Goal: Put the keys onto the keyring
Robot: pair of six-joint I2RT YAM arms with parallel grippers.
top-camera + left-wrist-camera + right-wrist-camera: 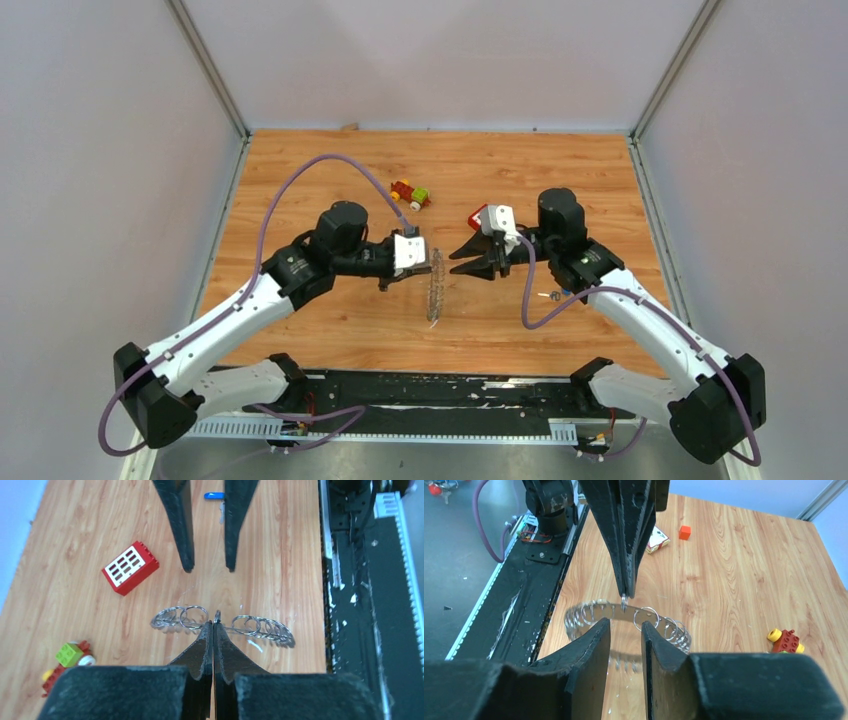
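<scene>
Keyring point(435, 288): large metal hoop fringed w/ overlapping silver wire loops, thin and shiny. Sits mid-table, btwn the two claws. Reads as a narrow near-far line from the top view, so it stands roughly on edge. Whether the lower rim touches the table: can't tell.

Left claw point(213, 626): black tapered fingers pressed together, tips pinching a small wire loop on the keyring's rim. It reaches in from the left side.

Right claw point(625, 626): jaws part-spread, nothing btwn them. Fingers point(181, 525) are matte black, wedge-shaped, rough-textured. Tips point at the keyring from the right and stop just short of it in the left wrist view. In its own view one tip overlaps a wire loop; contact there unclear.

Small blue-headed key point(215, 496): lies flat on the table, right of the right claw's fingers, well apart from the keyring.

Surroundings:
- Wood-grain table point(330, 160), orange-brown, smooth.
- Red plastic block w/ white grid face point(131, 567), on the far side, near the right claw.
- Small red-yellow-green stud-brick toy point(69, 656), far-left of the keyring.
- Small orange cube point(684, 532), past the left claw.
</scene>
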